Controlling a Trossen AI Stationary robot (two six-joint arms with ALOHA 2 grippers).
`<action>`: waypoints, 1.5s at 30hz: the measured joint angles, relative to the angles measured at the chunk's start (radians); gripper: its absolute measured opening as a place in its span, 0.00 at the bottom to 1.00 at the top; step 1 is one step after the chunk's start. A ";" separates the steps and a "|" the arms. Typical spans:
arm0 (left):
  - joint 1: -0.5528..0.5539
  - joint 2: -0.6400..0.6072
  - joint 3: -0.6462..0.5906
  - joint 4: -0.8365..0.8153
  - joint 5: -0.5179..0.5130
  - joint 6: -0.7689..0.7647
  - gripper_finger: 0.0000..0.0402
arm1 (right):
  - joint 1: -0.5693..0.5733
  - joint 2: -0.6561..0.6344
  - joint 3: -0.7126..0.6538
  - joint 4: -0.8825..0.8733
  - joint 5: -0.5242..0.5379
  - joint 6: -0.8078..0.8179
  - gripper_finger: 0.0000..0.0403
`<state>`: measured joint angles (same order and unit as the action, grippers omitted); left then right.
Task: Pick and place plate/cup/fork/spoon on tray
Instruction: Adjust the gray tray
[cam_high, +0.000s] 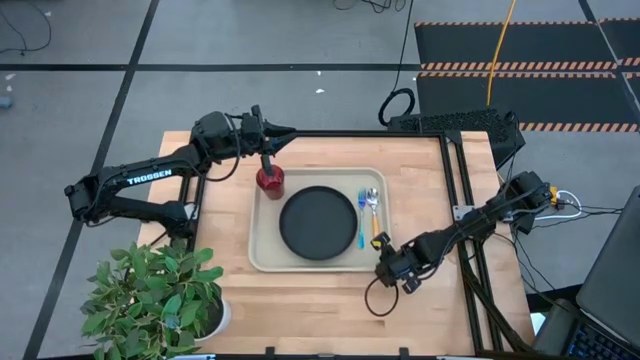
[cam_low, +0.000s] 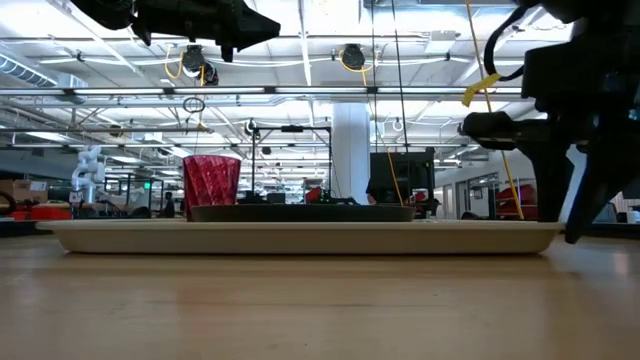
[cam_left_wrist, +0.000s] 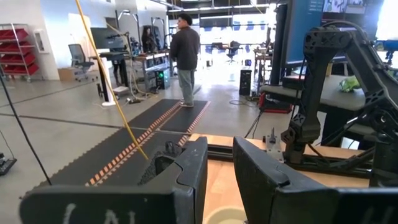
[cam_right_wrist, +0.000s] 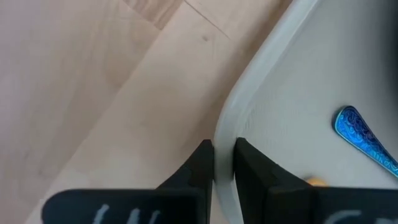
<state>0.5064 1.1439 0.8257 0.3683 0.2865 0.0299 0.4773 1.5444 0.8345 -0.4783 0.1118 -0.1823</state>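
Note:
The beige tray (cam_high: 262, 255) lies flat on the wooden table. On it are the black plate (cam_high: 318, 223) in the middle, the dark red cup (cam_high: 270, 181) upright at the far left corner, and the blue fork (cam_high: 361, 216) and orange-handled spoon (cam_high: 373, 208) side by side along the right side. My right gripper (cam_high: 384, 262) points down at the tray's near right corner, shut on its rim. My left gripper (cam_high: 287, 131) hangs level, high above the cup (cam_low: 211, 180), empty, with a narrow gap between its fingers (cam_left_wrist: 193, 180). My right gripper pinches the tray's raised rim (cam_right_wrist: 225, 140) at the near right corner between its two fingers, one finger on the table side and one on the tray's inner side. The fingers come from above, pointing down. The tray (cam_low: 300, 236) stays flat on the table.
A potted plant (cam_high: 160, 295) stands at the table's near left corner. Black frame rails (cam_high: 455, 200) run along the table's right and far edges. Bare wood lies in front of the tray. A person (cam_left_wrist: 185, 56) stands in the room beyond the table.

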 joint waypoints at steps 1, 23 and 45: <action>-0.002 0.000 0.000 -0.001 0.000 0.000 0.20 | 0.006 0.000 0.000 0.000 0.000 0.010 0.07; -0.010 0.000 0.000 0.001 0.000 0.004 0.20 | 0.128 0.000 0.000 0.003 0.046 0.167 0.08; -0.065 0.000 0.000 -0.098 0.098 0.015 0.20 | 0.174 0.000 0.000 0.004 0.074 0.208 0.07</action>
<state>0.4412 1.1439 0.8257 0.2699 0.3843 0.0445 0.6515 1.5444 0.8345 -0.4746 0.1860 0.0259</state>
